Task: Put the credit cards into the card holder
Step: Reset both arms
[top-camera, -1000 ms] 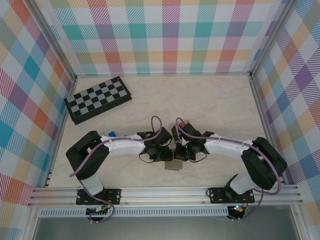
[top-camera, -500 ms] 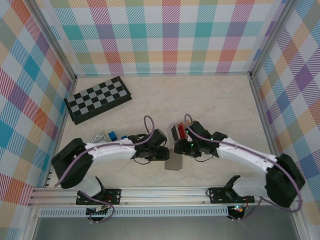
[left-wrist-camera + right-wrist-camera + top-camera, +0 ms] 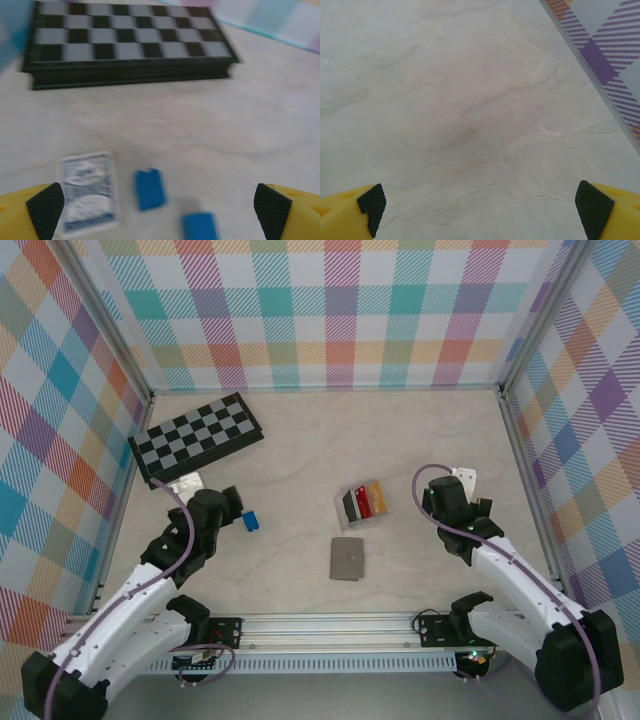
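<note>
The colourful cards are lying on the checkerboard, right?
No. The top external view shows the credit cards in the clear card holder, just beyond the flat grey item. The checkerboard sits apart at the far left.

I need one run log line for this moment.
left gripper open, empty | right gripper open, empty | black, red and orange credit cards in clear card holder

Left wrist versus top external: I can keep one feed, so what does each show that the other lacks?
Left wrist adds the yellow jaws of the left gripper, wide apart, and a white pack with blue print. Top external adds the black, red and orange credit cards in the clear card holder, and a flat grey item lying apart. Both share the black-and-grey chequered board and a small blue block.
</note>
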You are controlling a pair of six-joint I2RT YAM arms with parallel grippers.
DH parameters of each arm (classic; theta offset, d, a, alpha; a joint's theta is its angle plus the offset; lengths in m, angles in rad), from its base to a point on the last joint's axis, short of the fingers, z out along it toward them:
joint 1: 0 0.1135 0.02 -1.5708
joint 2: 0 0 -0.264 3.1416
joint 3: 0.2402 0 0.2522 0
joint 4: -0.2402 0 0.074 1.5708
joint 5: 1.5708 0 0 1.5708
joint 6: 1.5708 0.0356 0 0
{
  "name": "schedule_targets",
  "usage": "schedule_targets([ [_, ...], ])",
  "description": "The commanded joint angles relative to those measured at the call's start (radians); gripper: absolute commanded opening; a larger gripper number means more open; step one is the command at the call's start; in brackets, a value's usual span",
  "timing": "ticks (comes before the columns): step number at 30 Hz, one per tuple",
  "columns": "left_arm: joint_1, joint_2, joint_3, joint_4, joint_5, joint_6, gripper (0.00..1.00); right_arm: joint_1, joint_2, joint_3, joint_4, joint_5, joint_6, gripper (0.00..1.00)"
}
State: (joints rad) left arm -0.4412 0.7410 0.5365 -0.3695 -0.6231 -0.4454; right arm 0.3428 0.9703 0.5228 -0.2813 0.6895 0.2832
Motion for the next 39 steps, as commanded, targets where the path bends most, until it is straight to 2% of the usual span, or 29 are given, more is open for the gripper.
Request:
schedule_targets([
  [1,0.122,0.015,-0.117,0.243,-0.058,0.144,1.0,-0.1,0.051,-0.077,0.342,-0.168,-0.169,1.0],
  [3,0.171,0.081,-0.119,0.326,-0.095,0.154,1.0,-0.128,0.104,-0.12,0.492,-0.229,-0.195,1.0],
  [5,0.177,0.176,-0.136,0.513,-0.055,0.325,1.0,-0.162,0.175,-0.127,0.597,-0.321,-0.231,1.0],
  [7,0.196,0.284,-0.142,0.612,-0.061,0.39,1.0,-0.183,0.257,-0.117,0.678,-0.367,-0.242,1.0],
  [10,0.259,0.412,-0.192,0.809,0.045,0.373,1.0,-0.199,0.341,-0.092,0.763,-0.406,-0.262,1.0],
  [12,0.268,0.505,-0.21,0.97,0.087,0.387,1.0,-0.204,0.376,-0.103,0.864,-0.434,-0.252,1.0],
  [15,0.274,0.609,-0.197,1.125,0.149,0.451,1.0,-0.209,0.411,-0.081,0.881,-0.503,-0.31,1.0],
  [16,0.297,0.641,-0.202,1.179,0.19,0.431,1.0,-0.21,0.414,-0.094,0.906,-0.527,-0.339,1.0],
  [17,0.32,0.678,-0.196,1.202,0.255,0.423,1.0,-0.216,0.432,-0.132,1.02,-0.562,-0.36,1.0],
  [19,0.323,0.755,-0.198,1.276,0.296,0.44,1.0,-0.233,0.487,-0.18,1.173,-0.56,-0.344,1.0],
  [21,0.323,0.819,-0.219,1.361,0.355,0.462,1.0,-0.255,0.484,-0.177,1.155,-0.593,-0.329,1.0],
  [22,0.326,0.825,-0.215,1.376,0.352,0.46,1.0,-0.258,0.491,-0.172,1.151,-0.601,-0.328,1.0],
  [23,0.335,0.805,-0.188,1.284,0.372,0.449,1.0,-0.265,0.507,-0.166,1.155,-0.62,-0.324,1.0],
  [25,0.344,0.825,-0.14,1.223,0.354,0.436,1.0,-0.287,0.572,-0.152,1.205,-0.641,-0.31,1.0],
  [26,0.346,0.82,-0.134,1.203,0.357,0.432,1.0,-0.302,0.55,-0.118,1.097,-0.663,-0.295,1.0],
  [28,0.346,0.819,-0.134,1.203,0.355,0.432,1.0,-0.33,0.556,-0.104,1.081,-0.686,-0.272,1.0],
  [39,0.343,0.822,-0.139,1.218,0.351,0.437,1.0,-0.332,0.556,-0.106,1.081,-0.683,-0.271,1.0],
])
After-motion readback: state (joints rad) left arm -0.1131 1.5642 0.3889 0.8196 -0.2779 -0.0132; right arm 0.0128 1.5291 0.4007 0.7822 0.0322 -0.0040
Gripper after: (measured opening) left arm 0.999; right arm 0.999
